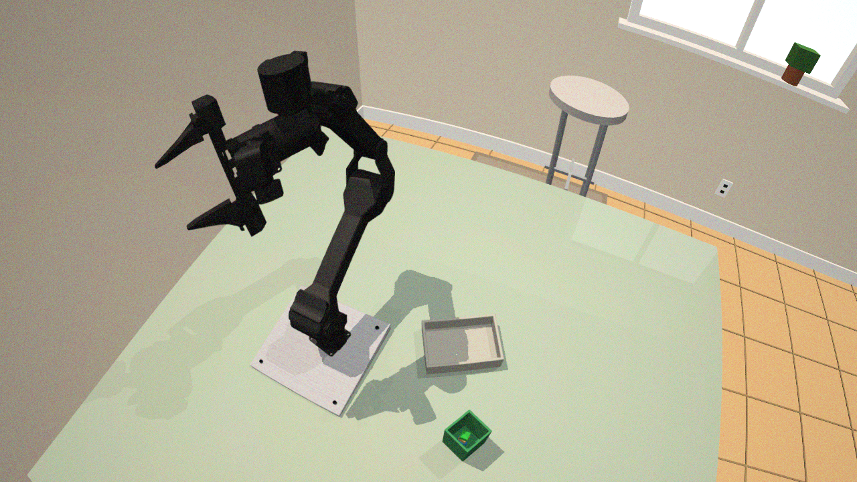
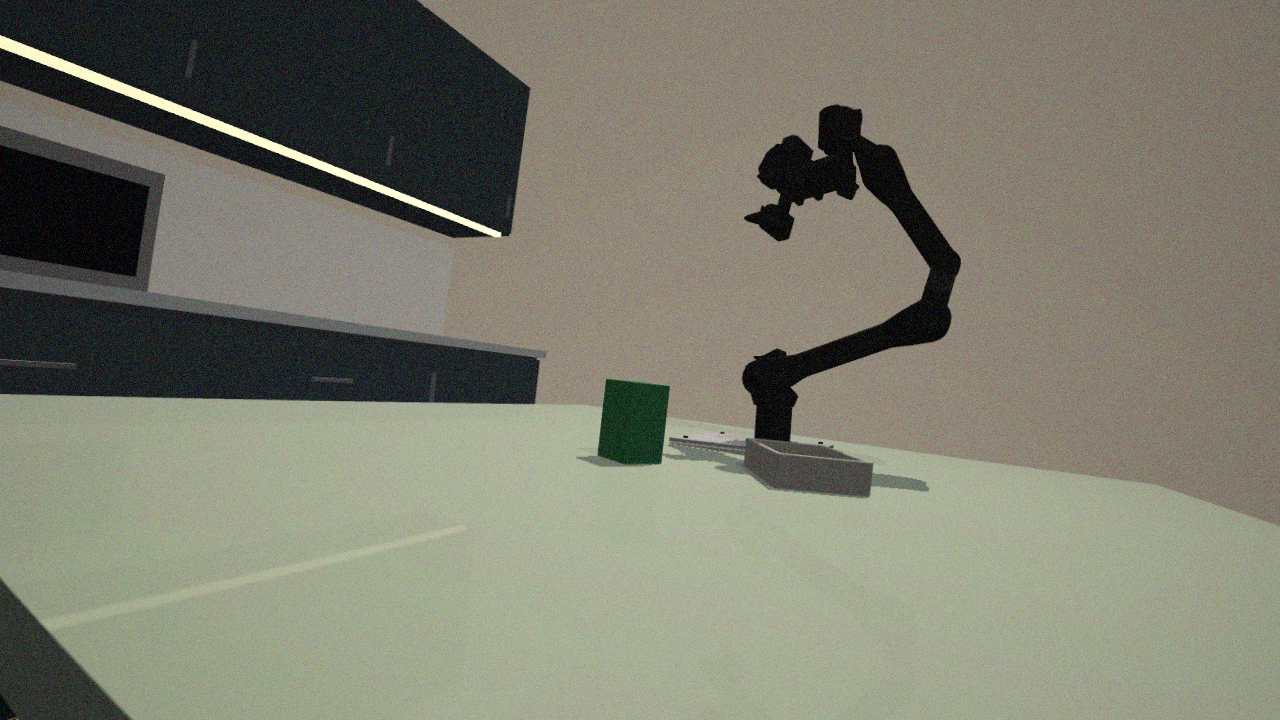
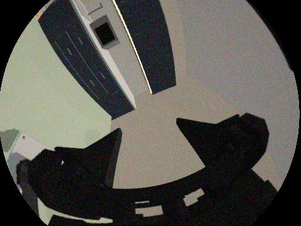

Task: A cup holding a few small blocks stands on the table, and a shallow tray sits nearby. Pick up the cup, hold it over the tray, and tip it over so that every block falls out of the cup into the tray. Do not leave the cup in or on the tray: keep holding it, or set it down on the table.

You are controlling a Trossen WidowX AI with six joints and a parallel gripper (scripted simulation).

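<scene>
Can't really make out the blocks [image 1: 464, 436] down in the cup [image 1: 467, 430] [image 2: 632, 421], they're tiny in the top view, and its wall totally hides them in the exterior one.

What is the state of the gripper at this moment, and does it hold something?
Gripper: open, fingers spread wide, holding nothing.

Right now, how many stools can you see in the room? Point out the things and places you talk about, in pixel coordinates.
1. The stool [image 1: 588, 98] stands on the tiled floor beyond the table [image 1: 539, 269] [image 2: 537, 582], near the wall below the window. Others could be outside these views.
</scene>
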